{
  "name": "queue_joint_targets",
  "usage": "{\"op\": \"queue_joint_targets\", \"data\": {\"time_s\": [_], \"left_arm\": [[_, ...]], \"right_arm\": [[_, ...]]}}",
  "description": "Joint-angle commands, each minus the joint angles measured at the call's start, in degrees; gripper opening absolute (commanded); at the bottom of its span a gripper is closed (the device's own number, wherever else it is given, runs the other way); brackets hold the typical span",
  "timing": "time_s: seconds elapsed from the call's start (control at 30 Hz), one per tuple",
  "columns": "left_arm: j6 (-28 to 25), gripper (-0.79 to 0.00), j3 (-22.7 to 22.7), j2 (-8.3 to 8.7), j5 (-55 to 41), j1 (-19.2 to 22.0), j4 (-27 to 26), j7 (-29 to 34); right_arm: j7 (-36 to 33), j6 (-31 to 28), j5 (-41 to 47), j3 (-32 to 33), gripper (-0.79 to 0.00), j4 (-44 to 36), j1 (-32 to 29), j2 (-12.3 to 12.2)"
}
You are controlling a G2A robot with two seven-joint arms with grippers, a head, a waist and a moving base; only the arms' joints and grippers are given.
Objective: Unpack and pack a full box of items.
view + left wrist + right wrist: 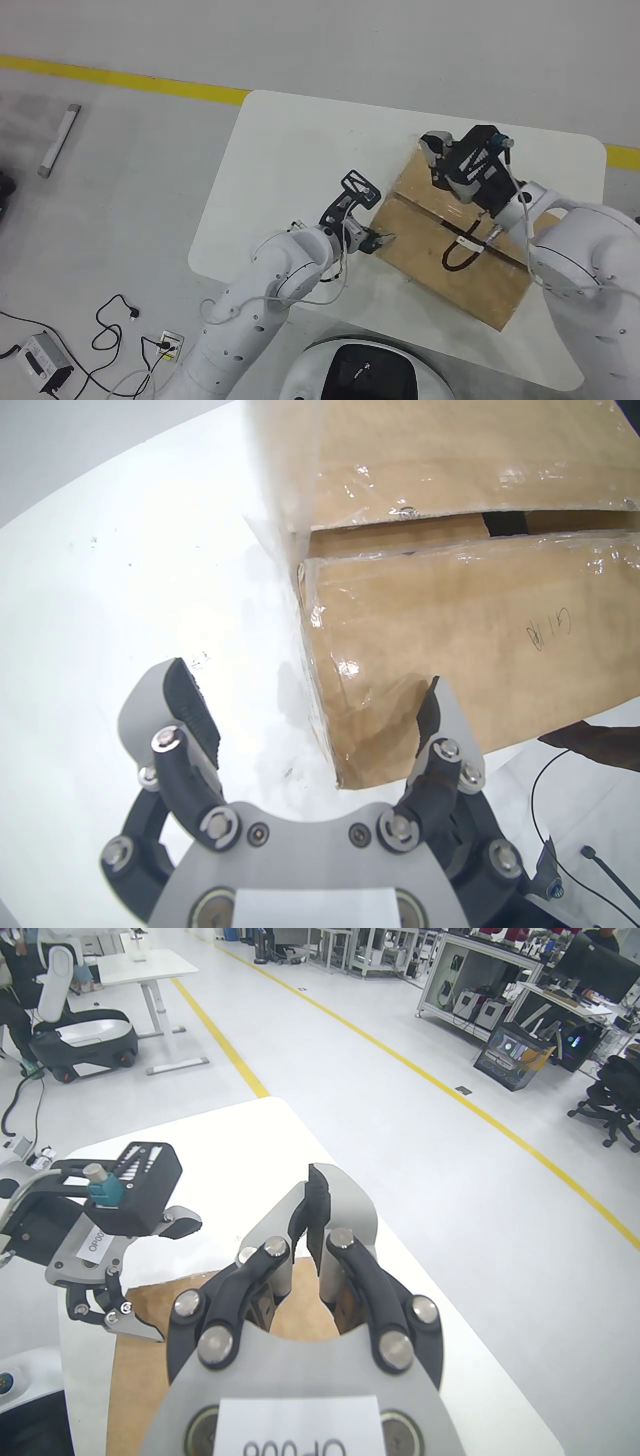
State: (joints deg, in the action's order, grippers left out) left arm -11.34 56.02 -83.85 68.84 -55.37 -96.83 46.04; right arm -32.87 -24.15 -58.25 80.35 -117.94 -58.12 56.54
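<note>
Top view shows the left end effector (378, 213) at the 9 o'clock side of the cardboard box (425, 240). Its two fingers are spread wide apart and hold nothing. In the left wrist view, the left end effector (305, 675) sits around one corner of the cardboard box (450, 625). One finger (192, 700) is over the white surface (125, 600). The other finger (432, 710) is in front of the box's brown side. I cannot tell if that finger touches the box.

The right end effector (430, 145) is at the 12 o'clock corner of the box. In the right wrist view, the right end effector (315, 1213) is clenched. Its black pads are pressed together and nothing can be seen between them. It hangs over the far edge of the cardboard box (145, 1378). The left end effector (177, 1278) shows farther off in this view, opened up beside the box.

The box lies flat on the 3 o'clock half of the surface (300, 150). Its top flaps are folded shut and meet along a line across the top. A small dark gap (505, 522) shows in that line. Shiny clear tape (550, 545) covers the flaps and the corner.

On the floor, a yellow line (120, 78) runs past the surface at 12 o'clock. A grey tube (58, 140) lies at 9 o'clock, well apart from the surface.
</note>
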Motion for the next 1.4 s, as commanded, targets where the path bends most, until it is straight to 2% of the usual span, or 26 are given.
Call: {"op": "queue_joint_targets", "data": {"time_s": [0.0, 0.23, 0.47, 0.83, 1.13, 1.37], "left_arm": [[-0.12, 0.000, -0.01, 0.01, -0.12, 0.06, 0.07, -0.03], [-0.34, 0.000, 0.13, 0.12, -0.31, 0.05, 0.24, -0.05], [-0.47, 0.000, 0.86, 0.30, -0.54, 0.06, -0.20, -0.06], [0.06, 0.000, 2.55, 0.62, -1.75, -0.57, -2.88, -1.16], [0.03, 0.000, 4.25, 1.04, -2.66, -1.66, -6.45, -1.94], [-0.56, 0.000, 3.90, 1.21, -2.63, -1.82, -8.07, -1.74]], "right_arm": [[-0.07, -0.52, 0.69, 0.04, -0.785, -0.48, 0.34, -0.01], [-0.02, -1.48, 4.10, 1.06, -0.785, -1.21, 0.12, -0.09], [-1.85, -1.20, 2.33, 1.01, -0.785, -1.97, -1.51, -0.28], [-2.29, -4.25, -0.97, 10.94, -0.785, -6.04, -13.34, -1.47], [0.05, -8.40, -2.06, 18.59, -0.785, -7.25, -24.27, -2.01], [1.56, -8.95, -1.06, 23.63, -0.785, -8.55, -31.09, -2.06]]}}
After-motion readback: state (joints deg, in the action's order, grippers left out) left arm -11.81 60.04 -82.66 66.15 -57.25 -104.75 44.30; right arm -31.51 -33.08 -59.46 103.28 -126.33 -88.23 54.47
